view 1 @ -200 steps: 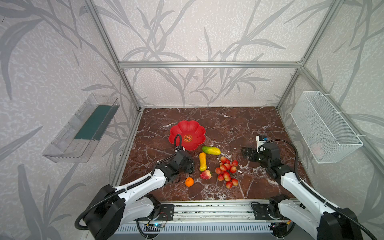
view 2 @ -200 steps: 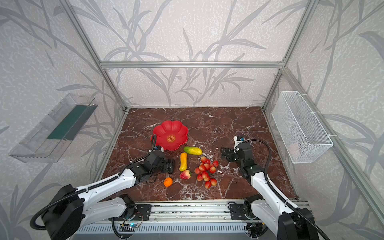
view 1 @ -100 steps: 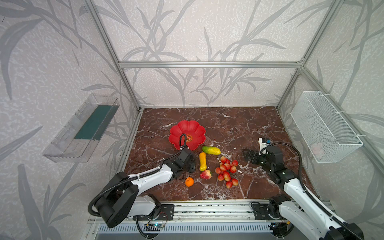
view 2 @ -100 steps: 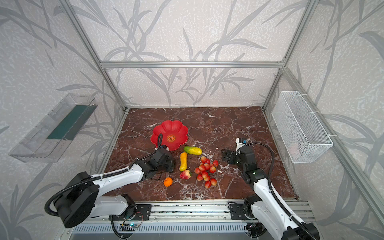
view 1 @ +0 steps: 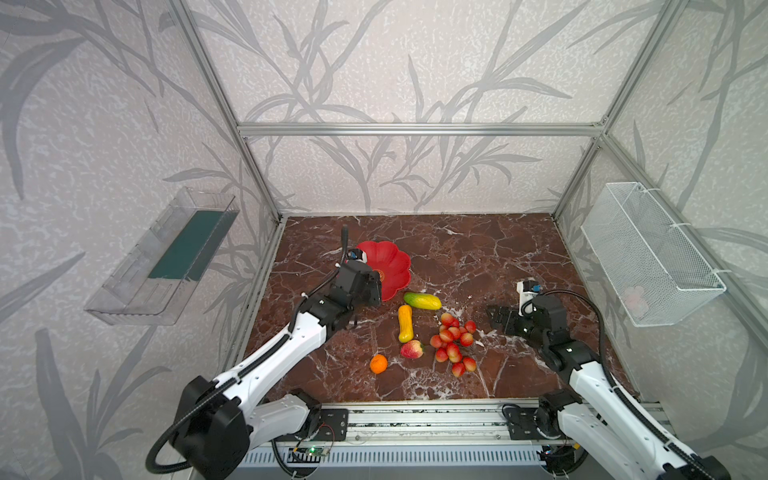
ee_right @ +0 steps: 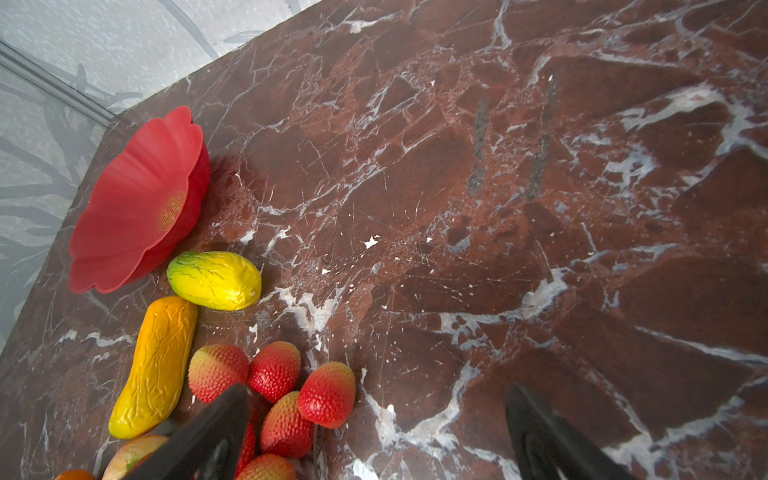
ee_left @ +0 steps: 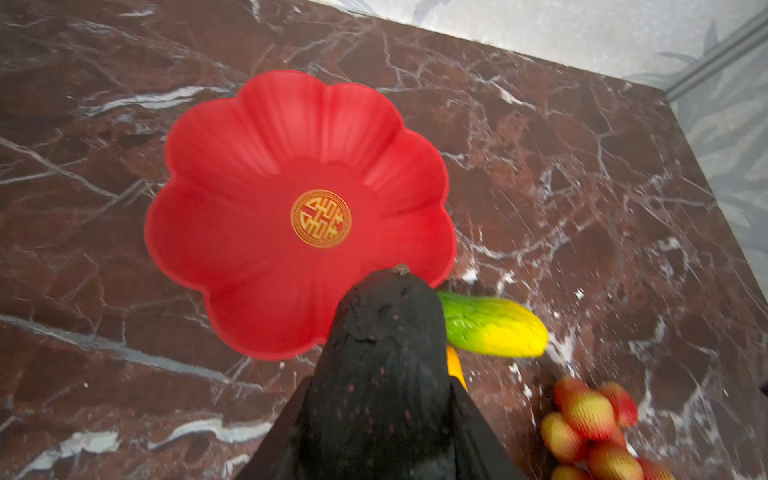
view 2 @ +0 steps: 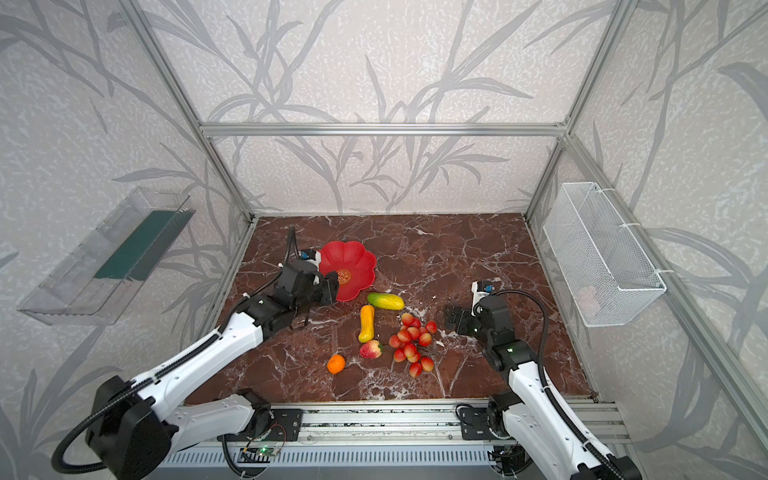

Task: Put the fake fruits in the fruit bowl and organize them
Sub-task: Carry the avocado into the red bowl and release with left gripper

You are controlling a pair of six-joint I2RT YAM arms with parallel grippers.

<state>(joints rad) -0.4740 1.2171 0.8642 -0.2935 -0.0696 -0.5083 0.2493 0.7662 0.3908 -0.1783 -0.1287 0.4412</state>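
The fake fruits lie mostly loose on the table, right of and nearer than the fruit bowl [view 1: 392, 259], which sits left of centre. The dark avocado [ee_left: 382, 353] is the exception: it is clamped between the fingers [ee_left: 473, 432] of my left gripper [view 2: 330, 287], stem end pointing at the bowl's near rim. From the left wrist view its tip overlaps that rim; I can't tell whether it hangs over the bowl or just short of it.

The green-yellow mango [view 1: 422, 301] lies just beside the bowl's near-right edge, right where I'm working. The yellow-orange gourd [view 1: 405, 323] lies nearer, lengthwise toward me, its far end close to the mango. The peach [view 1: 411, 349] sits at the gourd's near end; the tangerine [view 1: 378, 363] is a little left of it and nearer again. The bunch of red-pink berries [view 1: 453, 340] spreads to the right of the gourd and peach. My right gripper [view 1: 500, 319] hangs just right of the berries, released, its fingers [ee_right: 216, 432] spread wide.

The tabletop [view 1: 478, 257] is dark red marble with white veins; an aluminium frame [view 1: 415, 129] and grey leaf-patterned walls [view 1: 374, 62] close it in. A clear plastic bin [view 1: 166, 257] hangs on the left wall and a white wire-mesh basket [view 1: 648, 249] on the right, with something pale pink at its near end that I can't make out.
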